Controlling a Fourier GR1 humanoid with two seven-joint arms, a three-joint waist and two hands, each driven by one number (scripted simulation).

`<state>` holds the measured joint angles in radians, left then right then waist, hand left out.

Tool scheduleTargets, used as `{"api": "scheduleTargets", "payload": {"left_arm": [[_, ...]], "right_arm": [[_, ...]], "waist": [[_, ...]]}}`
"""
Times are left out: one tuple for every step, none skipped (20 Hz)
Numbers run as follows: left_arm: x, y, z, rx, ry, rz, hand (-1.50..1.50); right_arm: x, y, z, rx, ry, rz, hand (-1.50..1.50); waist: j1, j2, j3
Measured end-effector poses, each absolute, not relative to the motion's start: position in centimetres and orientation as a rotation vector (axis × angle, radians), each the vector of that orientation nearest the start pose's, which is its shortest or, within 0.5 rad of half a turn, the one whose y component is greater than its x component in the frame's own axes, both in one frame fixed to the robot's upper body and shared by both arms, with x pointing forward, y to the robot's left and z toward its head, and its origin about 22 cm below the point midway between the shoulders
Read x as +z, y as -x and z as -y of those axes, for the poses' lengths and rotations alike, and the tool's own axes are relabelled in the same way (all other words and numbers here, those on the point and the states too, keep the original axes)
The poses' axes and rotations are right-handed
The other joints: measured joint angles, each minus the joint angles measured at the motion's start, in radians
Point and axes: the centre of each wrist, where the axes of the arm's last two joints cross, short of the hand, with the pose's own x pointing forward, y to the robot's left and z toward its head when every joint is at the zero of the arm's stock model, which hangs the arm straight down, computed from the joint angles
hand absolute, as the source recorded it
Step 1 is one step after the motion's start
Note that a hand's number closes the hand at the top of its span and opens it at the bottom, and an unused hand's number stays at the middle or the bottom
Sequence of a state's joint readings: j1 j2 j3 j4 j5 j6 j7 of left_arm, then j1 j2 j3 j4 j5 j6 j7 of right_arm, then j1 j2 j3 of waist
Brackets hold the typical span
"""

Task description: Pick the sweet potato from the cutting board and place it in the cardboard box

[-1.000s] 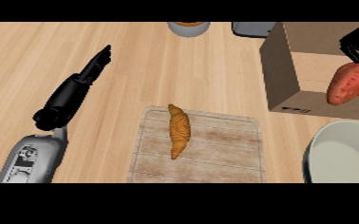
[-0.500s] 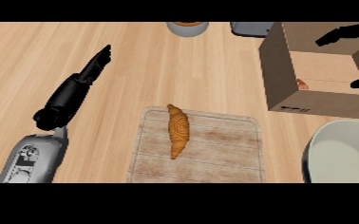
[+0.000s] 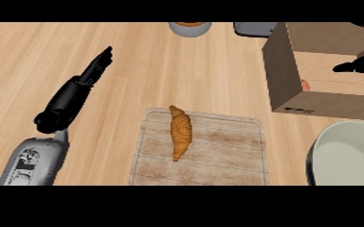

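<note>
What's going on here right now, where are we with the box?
The right hand is down inside the cardboard box at the right edge, mostly hidden; a bit of orange, likely the sweet potato, shows in the box. The left hand rests open on the counter at the left, holding nothing. A croissant lies on the cutting board, untouched.

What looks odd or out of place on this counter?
Little stands out. A croissant lies on the cutting board, along its left side. A small reddish patch shows inside the cardboard box, too hidden to identify. Nothing looks spilled or damaged.
</note>
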<state>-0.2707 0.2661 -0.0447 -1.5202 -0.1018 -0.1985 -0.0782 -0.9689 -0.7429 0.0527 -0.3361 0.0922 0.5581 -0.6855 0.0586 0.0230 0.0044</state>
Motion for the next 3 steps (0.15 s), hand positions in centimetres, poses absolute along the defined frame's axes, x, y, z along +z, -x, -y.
{"api": "scheduleTargets", "payload": {"left_arm": [[7.2,-30.2,-25.2,-0.569,-0.05,1.783,0.0],[7.2,-30.4,-25.1,-0.57,-0.052,1.787,0.0],[7.5,-30.5,-25.0,-0.572,-0.053,1.791,0.0]], "right_arm": [[15.4,-40.9,42.9,0.689,0.04,1.744,-1.5],[15.7,-40.8,43.3,0.638,0.022,1.736,-1.5],[16.0,-40.6,43.9,0.594,0.01,1.732,-1.5]], "waist": [[0.004,0.002,0.0],[0.004,0.004,0.0],[0.004,0.006,0.001]]}}
